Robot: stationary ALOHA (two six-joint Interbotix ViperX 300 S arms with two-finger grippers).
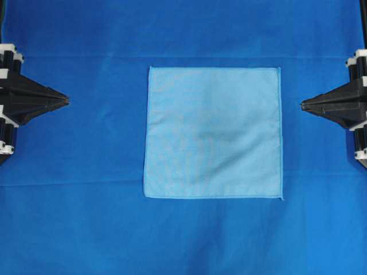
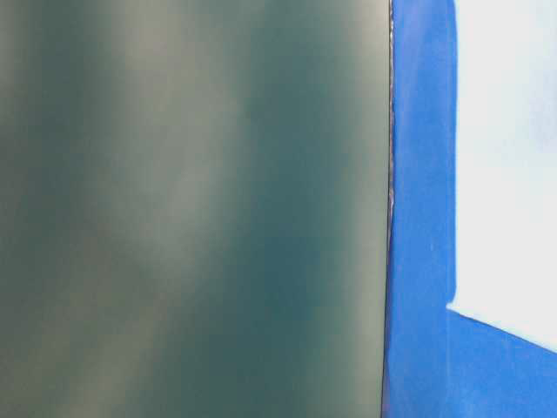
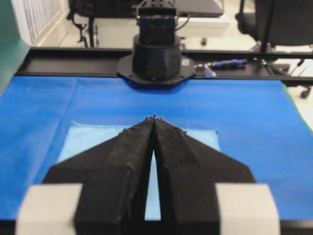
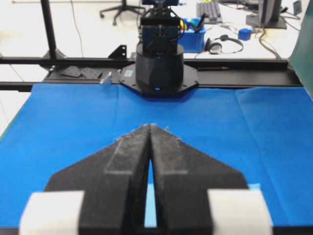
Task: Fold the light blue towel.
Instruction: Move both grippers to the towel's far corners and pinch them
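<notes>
Two hands flank the cloth in the overhead view: the left hand (image 1: pixel 66 101) and the right hand (image 1: pixel 303 104), each with its tips pinched together and holding nothing. The light blue towel (image 1: pixel 213 133) lies flat and unfolded between them, well apart from both, on the royal-blue sheet (image 1: pixel 80 217) that covers the surface. My guess is that the main risk lies in the first pinch: towel and sheet are both thin, so a hand coming down at a hem could gather the sheet along with it and drag everything askew. Grasping only one corner could also let the towel swing and fold crooked. Both arms are cut off at the frame edges here.

The table-level view is hard to read. A blurred dark green panel (image 2: pixel 191 209) fills most of it, and only a strip of sheet and a washed-out pale patch, probably the towel, show beside it. Neither hand appears.

From the left wrist, the closed hand (image 3: pixel 154 119) points at the towel (image 3: pixel 90 139), which lies just ahead of and beneath its tips; the black fingers (image 3: pixel 120 161) hide the near middle of the cloth.

From the right wrist, the shut hand (image 4: pixel 148 126) covers nearly all the towel; only a pale sliver (image 4: pixel 253 186) shows beside it, so its near hem cannot be judged.
</notes>
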